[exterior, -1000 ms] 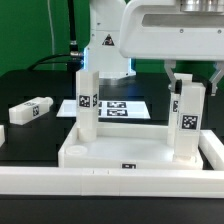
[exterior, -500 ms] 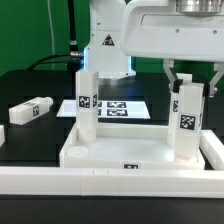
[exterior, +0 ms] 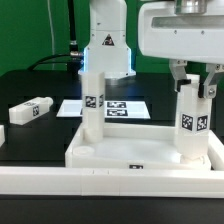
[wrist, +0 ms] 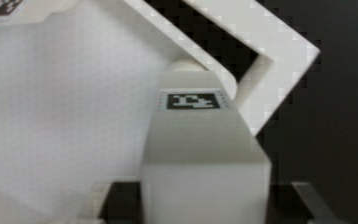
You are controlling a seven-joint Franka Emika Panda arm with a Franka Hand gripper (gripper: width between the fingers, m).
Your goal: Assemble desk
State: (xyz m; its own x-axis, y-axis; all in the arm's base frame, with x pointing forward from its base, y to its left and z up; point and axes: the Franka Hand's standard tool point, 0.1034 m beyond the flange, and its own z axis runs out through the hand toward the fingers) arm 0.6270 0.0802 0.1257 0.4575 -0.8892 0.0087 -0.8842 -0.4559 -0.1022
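Gripper (exterior: 194, 88), tagged white leg (exterior: 191, 124); new angle

Three legs in sight: upright leg (exterior: 93, 105), second upright leg (exterior: 192, 122), lying leg (exterior: 30, 110). One desk slab (exterior: 135, 150), one marker board (exterior: 133, 104).

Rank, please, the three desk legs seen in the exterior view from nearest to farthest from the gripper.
1. Right standing leg, clasped by the gripper, on the exterior view's right.
2. Left standing leg, upright on the slab, near the view's middle.
3. Loose leg, lying on the table at the view's far left.
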